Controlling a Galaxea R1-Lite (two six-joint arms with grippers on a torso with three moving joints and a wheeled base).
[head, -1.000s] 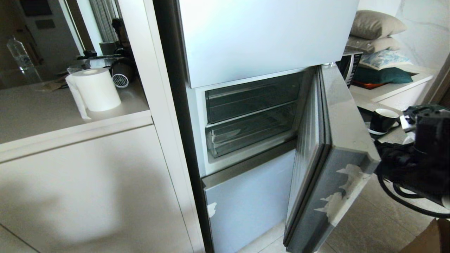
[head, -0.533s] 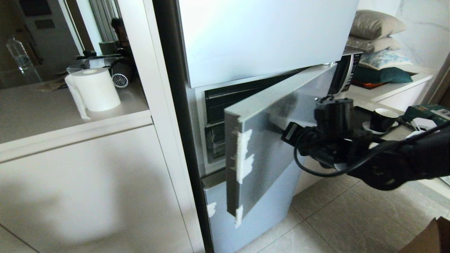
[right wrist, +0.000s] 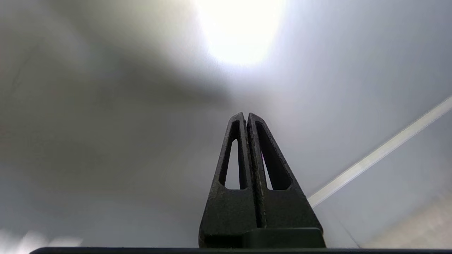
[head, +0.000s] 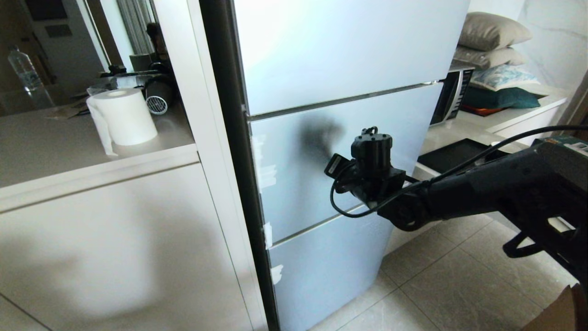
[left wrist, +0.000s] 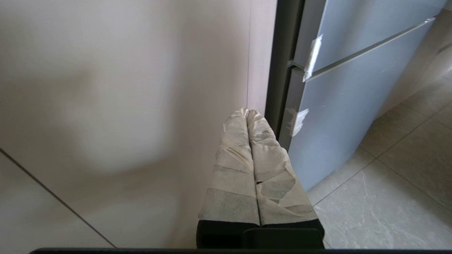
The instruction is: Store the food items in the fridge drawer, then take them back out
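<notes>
Grey middle fridge door (head: pixel 317 161): now swung shut, drawers hidden. Right gripper (head: pixel 342 177), fingers pressed together, against it. Task apparently closing out.

The fridge doors (head: pixel 340 151) are pale blue-grey with a matte sheen, edged by a dark charcoal side strip and patched with whitish tape (head: pixel 268 234) along the left edges. Left of them the cabinet front (head: pixel 115 257) is cream, and the tabletop (head: pixel 55 147) at upper left is beige, bearing a white paper roll (head: pixel 125 116). The right arm (head: pixel 482 197) is black. The left gripper (left wrist: pixel 247 112) has fingers (left wrist: pixel 233 169) wrapped in greyish-white tape; the right gripper (right wrist: pixel 246 114) has plain black fingers (right wrist: pixel 231 169). The floor (head: pixel 450 285) is grey-beige marbled tile. At upper right lie beige, patterned blue and dark teal cushions (head: pixel 498 59).
</notes>
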